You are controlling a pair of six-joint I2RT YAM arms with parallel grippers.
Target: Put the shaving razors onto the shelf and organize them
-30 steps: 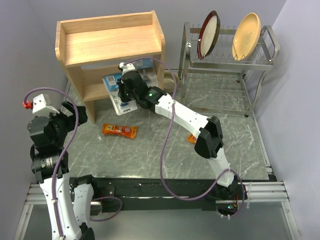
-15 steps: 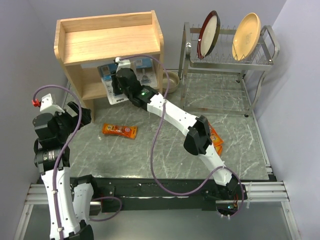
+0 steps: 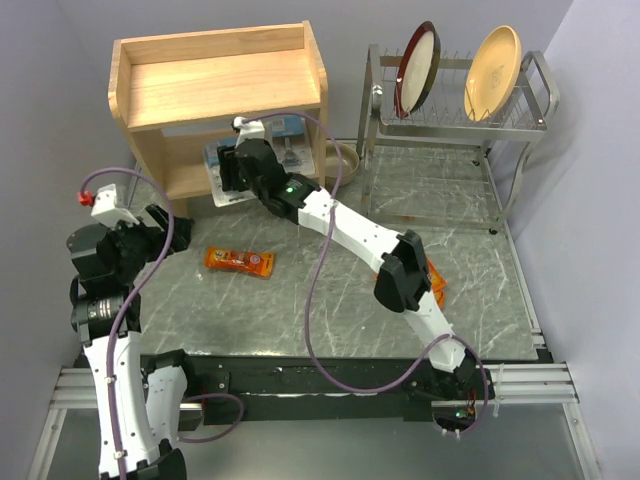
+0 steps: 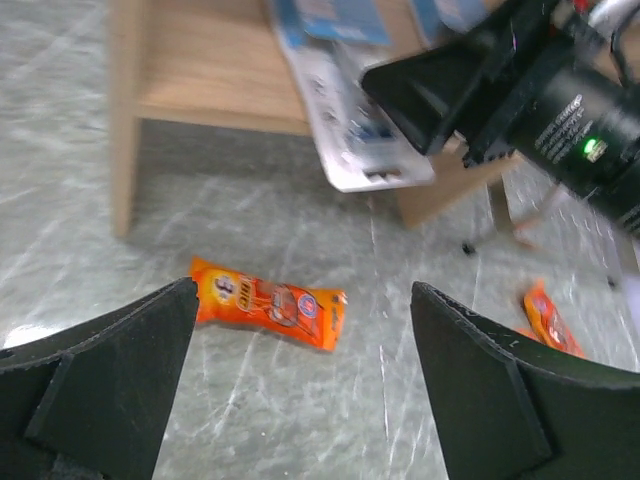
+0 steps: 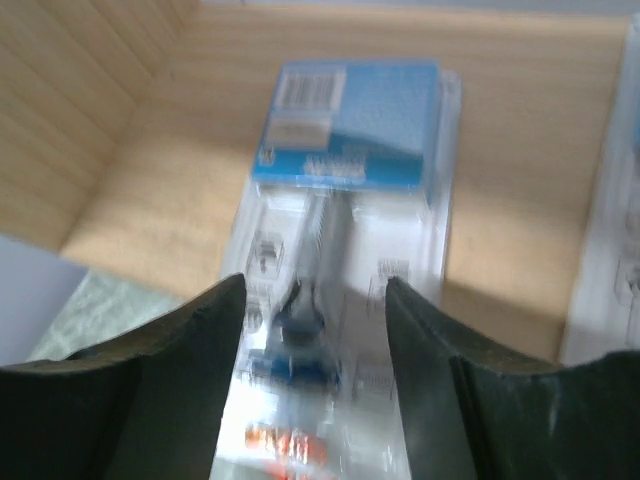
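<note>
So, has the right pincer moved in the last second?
Yes. In the top view the right pincer, holding a razor pack, went up and left, further under the top board of the shelf.

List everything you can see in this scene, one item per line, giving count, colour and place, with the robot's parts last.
shelf: one, light wood, back left of table
blister pack: two, clear with blue cards, both at the shelf's lower tier
orange pack: two seen, orange, one on the table before the shelf, one partly hidden further right
rack: one, metal wire, back right
plate: two, one dark red, one yellow, upright in the rack
bowl: one, dull grey, between shelf and rack
table: one, grey marbled
left arm: one, white and black, near left; jaws open above the table
right arm: one, white and black, reaching to the shelf; jaws opening around one blister pack
</note>
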